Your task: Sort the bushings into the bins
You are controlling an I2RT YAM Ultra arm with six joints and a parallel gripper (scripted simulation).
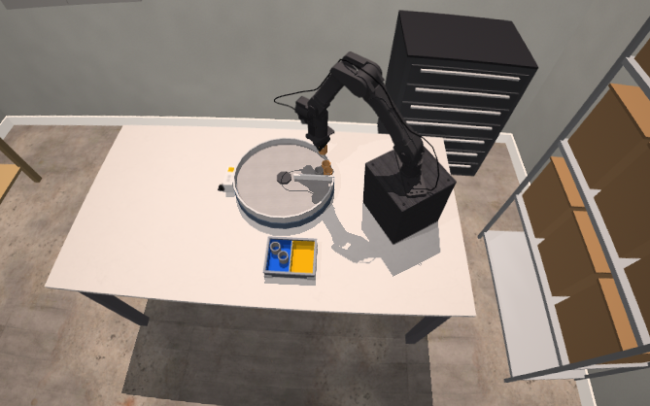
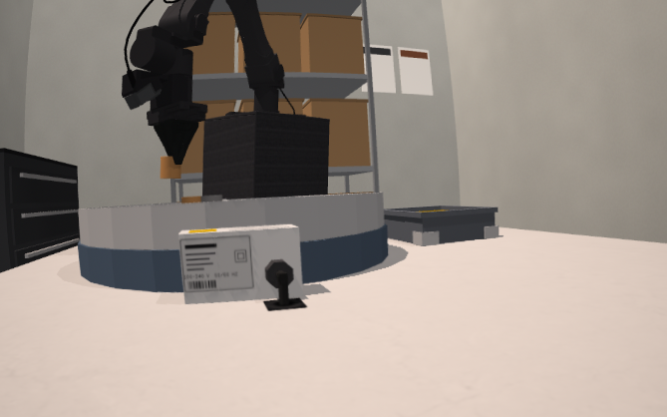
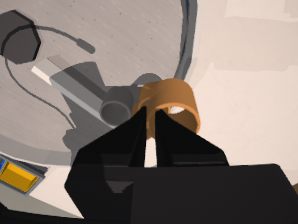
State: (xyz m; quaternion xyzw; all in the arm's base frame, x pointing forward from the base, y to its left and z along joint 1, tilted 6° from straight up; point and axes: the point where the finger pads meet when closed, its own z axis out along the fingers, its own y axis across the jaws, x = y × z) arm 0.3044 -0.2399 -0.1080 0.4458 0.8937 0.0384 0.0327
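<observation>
The gripper (image 1: 324,147) (image 2: 177,164) (image 3: 150,113) was pinching one side wall of a bronze bushing (image 1: 323,150) (image 2: 170,168) (image 3: 181,92). The bushing hung up in the air, about upright, with its hole facing up and down. Most of it stuck out to the right of the tips in the wrist view.

The yellow bin (image 1: 302,256) (image 3: 19,177) was the place to go. From the hand, it lay down and a little left in the top view, and at the lower left in the wrist view. The blue bin (image 1: 271,265) sat just left of it in the top view, with two steel bushings (image 1: 275,247) in it.

More bronze (image 1: 326,169) was on the turntable (image 1: 261,176) (image 2: 232,219) (image 3: 125,30), by a steel bushing (image 1: 319,170) (image 3: 116,111) and a pale bar (image 1: 312,177) (image 3: 70,90). The hand likely had to stay high over these and the round edge. A side pinch like that could let the bushing tip.
</observation>
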